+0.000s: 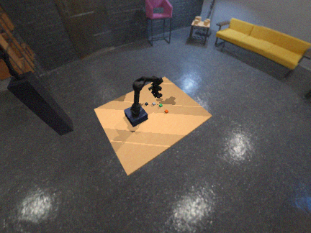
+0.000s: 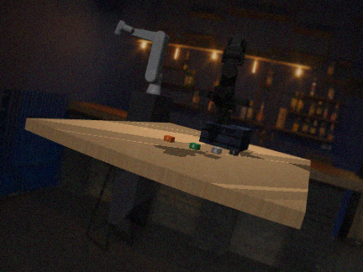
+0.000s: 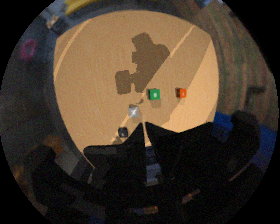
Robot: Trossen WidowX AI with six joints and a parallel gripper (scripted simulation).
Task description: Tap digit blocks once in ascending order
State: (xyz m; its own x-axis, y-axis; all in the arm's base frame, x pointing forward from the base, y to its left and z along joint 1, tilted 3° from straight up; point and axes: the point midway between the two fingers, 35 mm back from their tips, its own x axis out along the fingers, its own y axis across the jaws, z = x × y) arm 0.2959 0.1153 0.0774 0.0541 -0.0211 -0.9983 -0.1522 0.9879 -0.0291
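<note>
Four separate blocks form a bent row on the table: orange (image 1: 166, 111) (image 2: 169, 138) (image 3: 183, 93), green (image 1: 160, 106) (image 2: 194, 146) (image 3: 154, 94), light grey (image 1: 154, 103) (image 2: 216, 150) (image 3: 133, 111) and black (image 1: 146, 103) (image 2: 234, 152) (image 3: 123, 132). The orange and green blocks show small pale digits in the wrist view, too blurred to read surely; the grey and black ones' digits cannot be read. My gripper (image 1: 158, 96) (image 3: 143, 124) is shut and empty, raised well above the table and touching no block. In the wrist view its tips are nearest the grey and black blocks.
The wooden table top (image 1: 144, 157) (image 2: 269, 172) (image 3: 90, 65) carries the arm's dark blue base (image 1: 136, 116) (image 2: 226, 136), close to the black block. The arm's shadow falls on the wood beside the green block. A second, grey arm (image 2: 156, 57) stands behind the table.
</note>
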